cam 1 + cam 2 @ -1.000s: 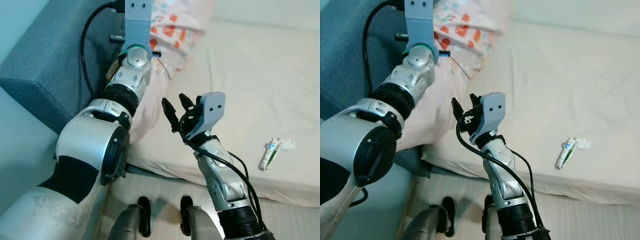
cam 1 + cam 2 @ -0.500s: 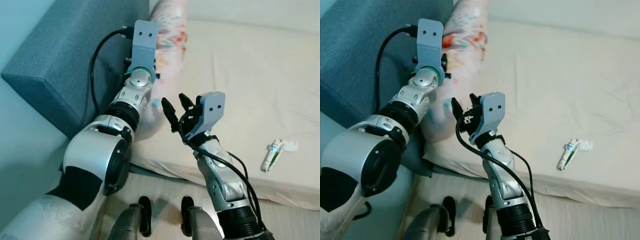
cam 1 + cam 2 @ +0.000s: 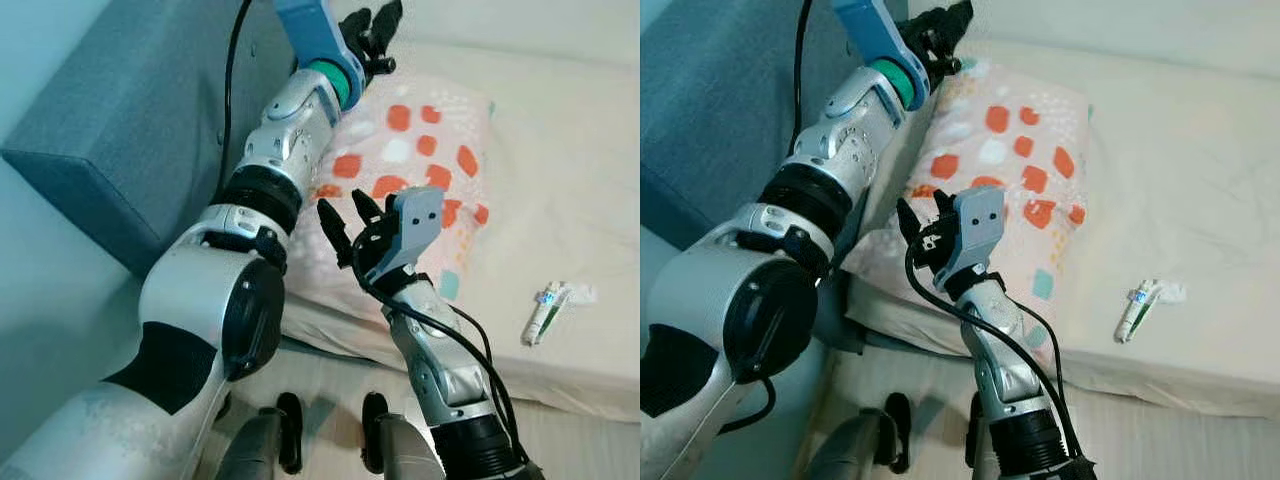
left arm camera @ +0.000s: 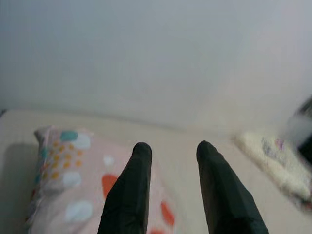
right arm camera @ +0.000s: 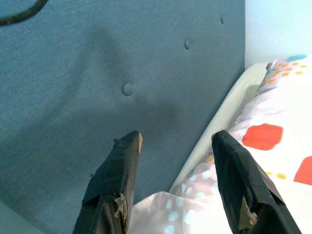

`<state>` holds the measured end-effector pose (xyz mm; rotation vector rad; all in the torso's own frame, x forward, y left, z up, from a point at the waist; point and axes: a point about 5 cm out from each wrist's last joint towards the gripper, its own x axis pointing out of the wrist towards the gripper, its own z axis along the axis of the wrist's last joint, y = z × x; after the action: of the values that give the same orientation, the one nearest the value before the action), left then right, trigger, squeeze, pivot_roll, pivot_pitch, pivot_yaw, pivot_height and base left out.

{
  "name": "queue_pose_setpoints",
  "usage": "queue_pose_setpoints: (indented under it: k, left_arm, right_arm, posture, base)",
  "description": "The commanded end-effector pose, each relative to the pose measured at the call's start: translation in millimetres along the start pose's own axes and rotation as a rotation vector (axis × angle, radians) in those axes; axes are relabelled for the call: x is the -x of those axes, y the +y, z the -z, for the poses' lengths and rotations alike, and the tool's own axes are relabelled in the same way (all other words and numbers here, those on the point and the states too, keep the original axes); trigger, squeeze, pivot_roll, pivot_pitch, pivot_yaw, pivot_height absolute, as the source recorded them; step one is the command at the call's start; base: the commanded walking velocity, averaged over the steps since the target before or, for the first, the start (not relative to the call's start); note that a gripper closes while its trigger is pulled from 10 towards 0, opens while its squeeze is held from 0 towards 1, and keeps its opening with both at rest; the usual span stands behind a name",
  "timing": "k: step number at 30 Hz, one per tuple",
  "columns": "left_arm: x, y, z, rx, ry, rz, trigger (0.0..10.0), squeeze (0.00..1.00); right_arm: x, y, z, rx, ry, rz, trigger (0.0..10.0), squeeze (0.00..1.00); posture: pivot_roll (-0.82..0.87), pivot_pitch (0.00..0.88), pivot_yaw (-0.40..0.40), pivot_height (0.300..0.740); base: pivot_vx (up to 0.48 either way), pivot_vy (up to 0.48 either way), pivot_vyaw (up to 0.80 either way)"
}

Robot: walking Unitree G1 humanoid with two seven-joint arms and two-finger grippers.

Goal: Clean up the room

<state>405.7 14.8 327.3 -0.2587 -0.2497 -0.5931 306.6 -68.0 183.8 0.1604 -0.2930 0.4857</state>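
Blue-grey upholstered headboard (image 3: pixel 120 120) on the left, cream bed (image 3: pixel 560 150) running right from it. Left arm stretched up along the headboard; left end effector (image 3: pixel 372 22) raised over the pillow's far end, fingers (image 4: pixel 131 190) spread apart, nothing between them. Pillow (image 3: pixel 420 170), pale pink with orange, white and teal spots, lies flat on the bed right against the headboard. Right end effector (image 3: pixel 345 222) hovers above the pillow's near edge, pointed toward the headboard, fingers (image 5: pixel 117 180) wide apart and empty. Further right, a small white tube (image 3: pixel 540 312) with a crumpled bit of white at its top end lies on the sheet near the bed's front edge, well apart from the pillow.
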Motion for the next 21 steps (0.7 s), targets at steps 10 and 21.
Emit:
queue_pose_setpoints:
  k: [10, 21]
  left_arm:
    - [56.2, 34.7, 87.8, -0.015, 0.229, -0.011, 10.0, 0.0]
    - [147.3, 54.6, 153.5, -0.161, 0.393, -0.085, 10.0, 0.0]
  right_arm:
    - [21.8, -2.3, 19.6, -0.005, 0.062, 0.067, 10.0, 0.0]
    - [65.9, -35.5, 51.5, 0.041, 0.183, 0.296, 10.0, 0.0]
  posture:
    - [-0.06, 0.208, 0.124, 0.74]
    - [-0.06, 0.162, 0.117, 0.74]
  base:
    - [0.0, 0.0, 0.0]
    - [0.0, 0.0, 0.0]
